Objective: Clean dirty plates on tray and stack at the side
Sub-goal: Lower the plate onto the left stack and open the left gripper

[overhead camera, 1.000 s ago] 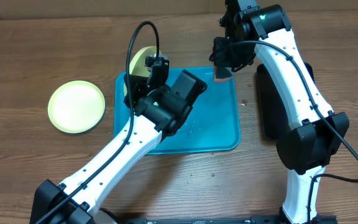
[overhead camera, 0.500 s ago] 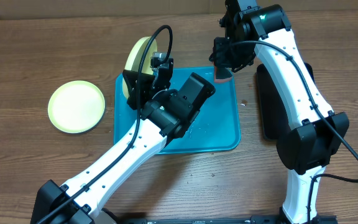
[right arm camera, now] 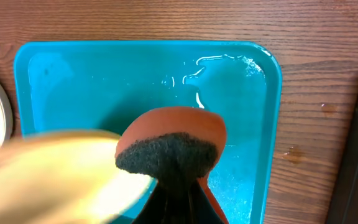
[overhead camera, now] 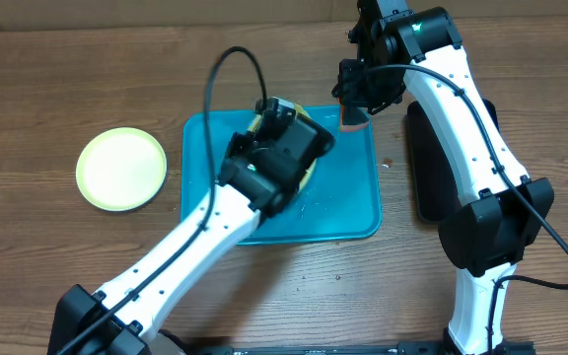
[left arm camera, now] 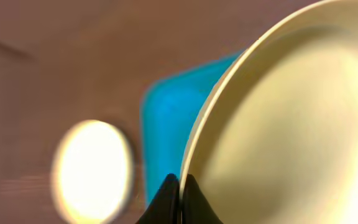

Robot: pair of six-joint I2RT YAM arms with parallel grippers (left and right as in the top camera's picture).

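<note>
Brown wooden table [overhead camera: 57,79] all round, and over it your right gripper [right arm camera: 174,186] is clamped on the rounded orange-red sponge with a dark scouring face [right arm camera: 169,140]. It hangs above the far right part of the large turquoise-blue rectangular plastic tray [right arm camera: 104,81].

Now the relation that counts. The pale yellow-green round plastic plate [left arm camera: 278,124] sits to the sponge's left and a little robot-ward, high over the tray. In the right wrist view its blurred edge runs right up to the sponge's lower left. Touching or just short? You cannot tell through the blur.

Your left gripper [left arm camera: 180,190] pinches that plate by its rim, jaws closed narrow on the edge. So the left arm carries the plate and the right arm has the sponge closest to it.

Being round, the plate has no long axis. Its hollow face turns toward the left wrist camera, and the exact tilt is unclear.

Further off to the sponge's left, past the tray, a second pale yellow-green plate [overhead camera: 121,169] lies flat on the table. On the sponge's right is the narrow black tray [overhead camera: 427,168].

My read: the held plate is about to go onto the other plate.
</note>
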